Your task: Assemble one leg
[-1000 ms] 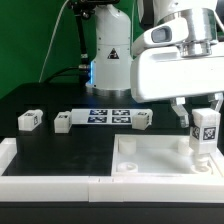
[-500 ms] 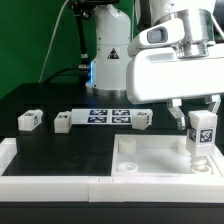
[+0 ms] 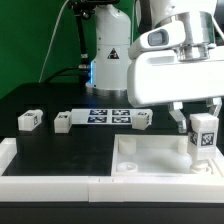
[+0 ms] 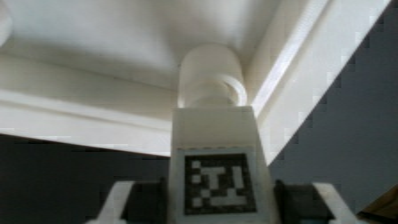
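far on the exterior view's left, a small white blocky tagged post [image 3: 28, 120] and a second post like it [image 3: 62, 122] lie loose on the matte black table [image 3: 60, 150]. next comes the marker board [image 3: 108, 116], with a third white post [image 3: 142, 121] just beside it. on the right is a large smooth white square panel [image 3: 155, 150], raised rim, tray-like. the leg [image 3: 204, 140] stands upright inside its corner, square body, rounded peg end. the pincer [image 3: 202, 122] is clamped on the tagged block. peg seating: cannot tell.
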`<state>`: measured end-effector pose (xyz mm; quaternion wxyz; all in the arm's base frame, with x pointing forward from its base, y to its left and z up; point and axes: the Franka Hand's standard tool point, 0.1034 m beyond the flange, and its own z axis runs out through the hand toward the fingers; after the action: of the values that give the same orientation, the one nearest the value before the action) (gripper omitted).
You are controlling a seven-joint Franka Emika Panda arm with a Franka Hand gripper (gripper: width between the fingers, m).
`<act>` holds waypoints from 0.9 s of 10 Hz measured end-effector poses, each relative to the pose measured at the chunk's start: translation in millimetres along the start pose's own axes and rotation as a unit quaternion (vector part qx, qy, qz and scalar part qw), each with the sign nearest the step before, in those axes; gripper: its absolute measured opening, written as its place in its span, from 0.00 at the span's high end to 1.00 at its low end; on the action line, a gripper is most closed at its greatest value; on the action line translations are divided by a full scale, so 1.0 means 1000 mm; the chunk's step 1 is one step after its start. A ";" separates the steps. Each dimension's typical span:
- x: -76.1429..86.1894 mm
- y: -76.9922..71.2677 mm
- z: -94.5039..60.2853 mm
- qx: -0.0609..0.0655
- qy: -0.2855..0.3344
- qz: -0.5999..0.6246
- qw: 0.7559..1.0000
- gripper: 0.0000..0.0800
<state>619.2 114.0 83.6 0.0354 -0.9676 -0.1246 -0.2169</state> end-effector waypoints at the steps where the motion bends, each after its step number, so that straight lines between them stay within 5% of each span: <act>1: 0.000 -0.002 0.001 0.001 -0.001 -0.001 1.000 0.64; 9: -0.006 -0.001 0.010 -0.002 0.008 0.000 1.000 0.64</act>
<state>617.7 114.4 72.2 0.0346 -0.9659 -0.1239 -0.2246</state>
